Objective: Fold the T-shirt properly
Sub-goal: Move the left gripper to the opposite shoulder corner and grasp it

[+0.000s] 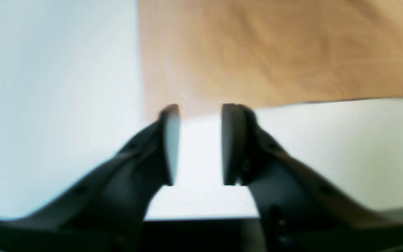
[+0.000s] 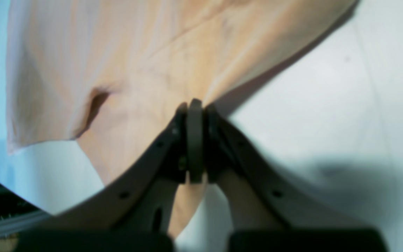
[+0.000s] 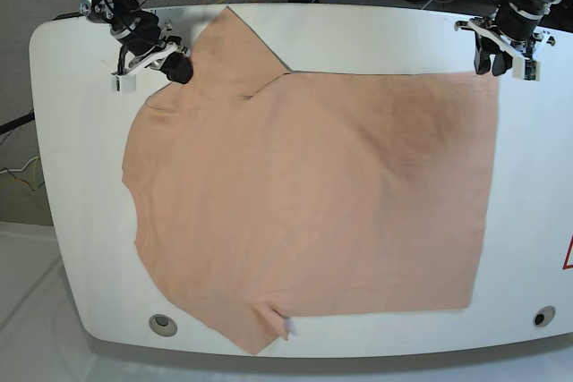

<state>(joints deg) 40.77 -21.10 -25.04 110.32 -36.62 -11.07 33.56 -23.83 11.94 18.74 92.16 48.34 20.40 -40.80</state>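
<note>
Your T-shirt [image 3: 313, 203] lies spread flat over most of the white table [image 3: 81, 131], its hem toward the table's right side in the base view. Your right gripper [image 2: 195, 105] is pinching the shirt's edge by a sleeve, at the shirt's far left corner. Your left gripper [image 1: 200, 115] is spread apart, holding nothing, well above the shirt's far hem corner.
</note>
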